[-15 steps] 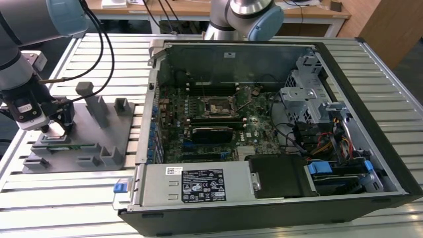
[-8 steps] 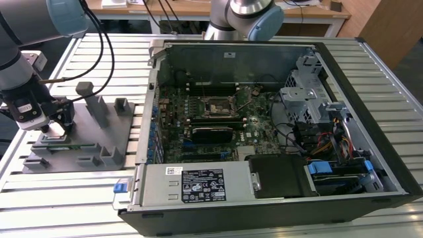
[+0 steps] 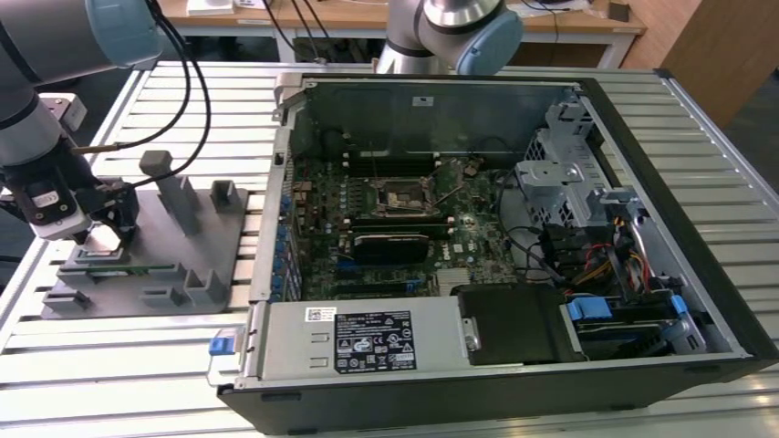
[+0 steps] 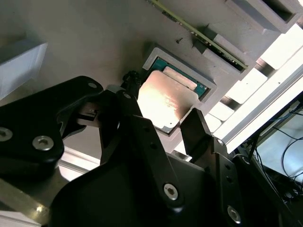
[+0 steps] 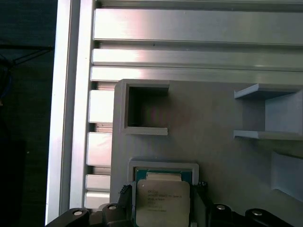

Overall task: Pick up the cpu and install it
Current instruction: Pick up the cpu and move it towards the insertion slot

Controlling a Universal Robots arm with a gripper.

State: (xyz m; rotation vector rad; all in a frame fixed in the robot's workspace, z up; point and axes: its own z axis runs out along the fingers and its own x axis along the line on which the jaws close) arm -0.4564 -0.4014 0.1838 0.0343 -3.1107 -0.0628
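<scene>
Fingers (image 4: 125,113), two of them and black, stand in the second wrist view beside two opposite edges of the cpu (image 4: 165,100). By my judgement they are not yet closed on it. The chip lies over its shallow pocket in the grey fixture (image 4: 71,42); whether it is raised out of the pocket, I cannot tell.

In the first wrist view the one cpu (image 5: 162,201) shows its silver top, with a dark finger on each side, near the fixture's edge.

In the exterior view the fixture (image 3: 182,274) rests near the exterior view's left edge of the slatted tabletop (image 3: 146,365). The one open computer case (image 3: 487,383) stands well apart, with one socket (image 3: 399,194) on its motherboard (image 3: 365,228). So I judge the grasp is not yet made. The carrying and the installing are not yet done.
</scene>
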